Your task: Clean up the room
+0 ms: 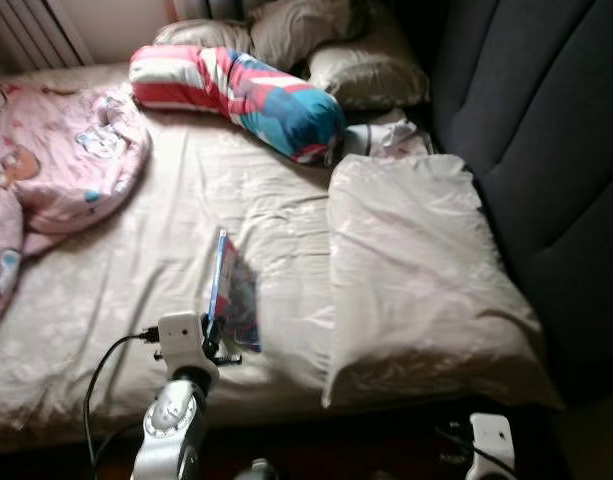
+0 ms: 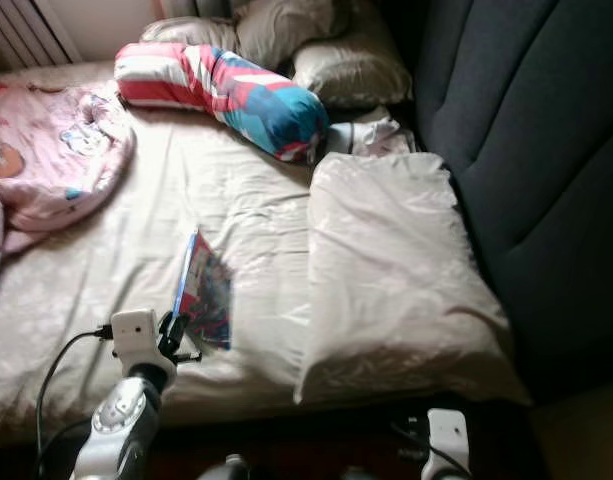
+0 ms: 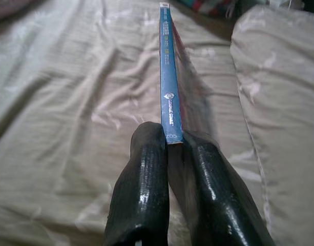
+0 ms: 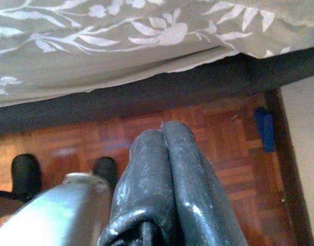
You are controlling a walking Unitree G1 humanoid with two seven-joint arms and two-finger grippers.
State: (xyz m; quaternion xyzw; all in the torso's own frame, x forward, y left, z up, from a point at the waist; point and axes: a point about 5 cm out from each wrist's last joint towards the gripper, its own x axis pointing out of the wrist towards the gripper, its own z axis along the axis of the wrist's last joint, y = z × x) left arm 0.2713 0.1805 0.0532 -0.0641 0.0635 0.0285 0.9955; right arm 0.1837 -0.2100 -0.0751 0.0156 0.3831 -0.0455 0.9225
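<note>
Left wrist view shows the left gripper (image 3: 169,141) pinching the near end of a thin blue-spined book (image 3: 168,72), held on edge above the beige bedsheet (image 1: 166,250) near the bed's front edge, just beside a large pale pillow (image 1: 416,280). Farther up the bed lie a striped red, white and blue bolster (image 1: 236,95) and a pink blanket (image 1: 56,160). Right gripper (image 4: 164,136) hangs low by the bed's side over the parquet floor (image 4: 223,138), its fingers pressed together.

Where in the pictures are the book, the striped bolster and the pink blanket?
book (image 3: 168,77): left wrist view, on its blue spine.
striped bolster (image 1: 241,92): left eye view, on its middle.
pink blanket (image 1: 61,160): left eye view, on its upper fold.
</note>
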